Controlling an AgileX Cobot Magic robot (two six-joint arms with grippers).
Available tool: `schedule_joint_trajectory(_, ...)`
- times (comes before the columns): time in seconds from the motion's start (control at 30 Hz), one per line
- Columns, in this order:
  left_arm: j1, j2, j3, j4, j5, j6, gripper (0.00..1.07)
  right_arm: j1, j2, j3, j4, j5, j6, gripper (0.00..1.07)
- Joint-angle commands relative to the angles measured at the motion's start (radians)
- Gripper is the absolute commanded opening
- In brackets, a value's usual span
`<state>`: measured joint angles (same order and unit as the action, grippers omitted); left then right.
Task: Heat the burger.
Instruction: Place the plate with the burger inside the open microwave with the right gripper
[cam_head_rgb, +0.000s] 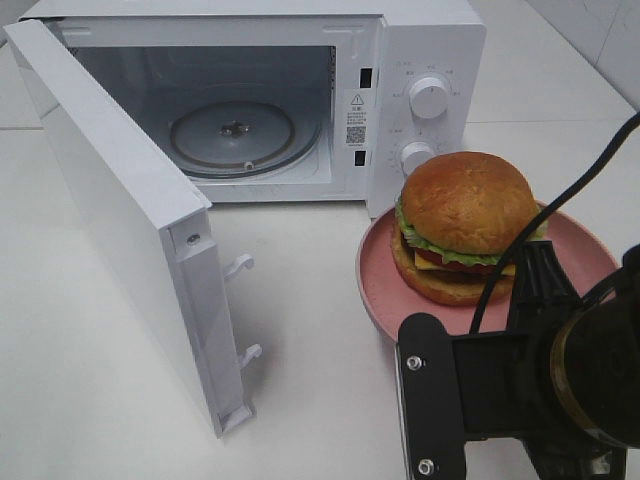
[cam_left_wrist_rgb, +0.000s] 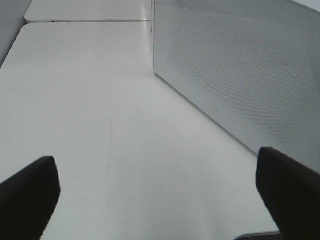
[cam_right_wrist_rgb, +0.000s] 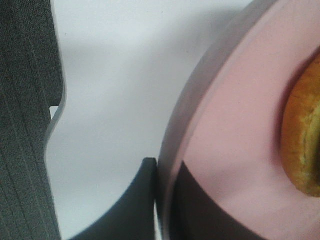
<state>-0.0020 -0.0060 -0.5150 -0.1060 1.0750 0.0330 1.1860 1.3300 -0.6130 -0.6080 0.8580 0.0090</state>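
Your right claw (cam_right_wrist_rgb: 161, 200) is clamped on the rim of the pink plate (cam_head_rgb: 378, 285). The burger (cam_head_rgb: 465, 225) sits on that plate, held above the table (cam_head_rgb: 300, 400) just before the open microwave (cam_head_rgb: 430, 50). Your left claw (cam_left_wrist_rgb: 159, 192) gapes wide.

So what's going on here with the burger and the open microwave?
A two-armed robot appears to be getting a burger into the microwave to heat it. The burger sits on a pink plate just right of the microwave, not yet inside. The right claw is shut on the plate's near rim. The microwave door stands wide open and the glass turntable inside is bare. The left claw is open and holds nothing, low over the table beside the door.
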Motion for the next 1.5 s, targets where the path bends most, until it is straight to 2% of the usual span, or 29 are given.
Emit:
schedule_joint_trajectory(0.03, -0.004, -0.016, 0.000, -0.008, -0.010, -0.001, 1.00, 0.000, -0.005, 0.002, -0.063, -0.039, -0.017, 0.00)
schedule_joint_trajectory(0.2, -0.004, -0.016, 0.000, -0.008, -0.010, -0.001, 1.00, -0.015, -0.005, 0.004, -0.059, -0.118, -0.136, 0.00)
schedule_joint_trajectory(0.27, -0.004, -0.016, 0.000, -0.008, -0.010, -0.001, 1.00, -0.092, -0.005, 0.004, -0.049, -0.165, -0.231, 0.00)
schedule_joint_trajectory(0.37, -0.004, -0.016, 0.000, -0.008, -0.010, -0.001, 1.00, -0.108, -0.005, 0.004, -0.049, -0.179, -0.263, 0.00)
schedule_joint_trajectory(0.43, -0.004, -0.016, 0.000, -0.008, -0.010, -0.001, 1.00, -0.188, -0.005, 0.004, -0.037, -0.252, -0.416, 0.00)
schedule_joint_trajectory(0.67, -0.004, -0.016, 0.000, -0.008, -0.010, -0.001, 1.00, -0.285, -0.005, 0.004, -0.003, -0.325, -0.593, 0.00)
schedule_joint_trajectory(0.7, -0.004, -0.016, 0.000, -0.008, -0.010, -0.001, 1.00, -0.313, -0.005, 0.004, 0.028, -0.343, -0.668, 0.00)
schedule_joint_trajectory(0.8, -0.004, -0.016, 0.000, -0.008, -0.010, -0.001, 1.00, -0.327, -0.005, 0.004, 0.049, -0.348, -0.702, 0.00)
schedule_joint_trajectory(0.87, -0.004, -0.016, 0.000, -0.008, -0.010, -0.001, 1.00, -0.375, -0.005, 0.003, 0.123, -0.380, -0.838, 0.00)
schedule_joint_trajectory(1.03, -0.004, -0.016, 0.000, -0.008, -0.010, -0.001, 1.00, -0.430, -0.005, 0.003, 0.212, -0.418, -0.984, 0.00)
schedule_joint_trajectory(1.5, -0.004, -0.016, 0.000, -0.008, -0.010, -0.001, 1.00, -0.592, -0.005, -0.001, 0.485, -0.427, -1.432, 0.00)
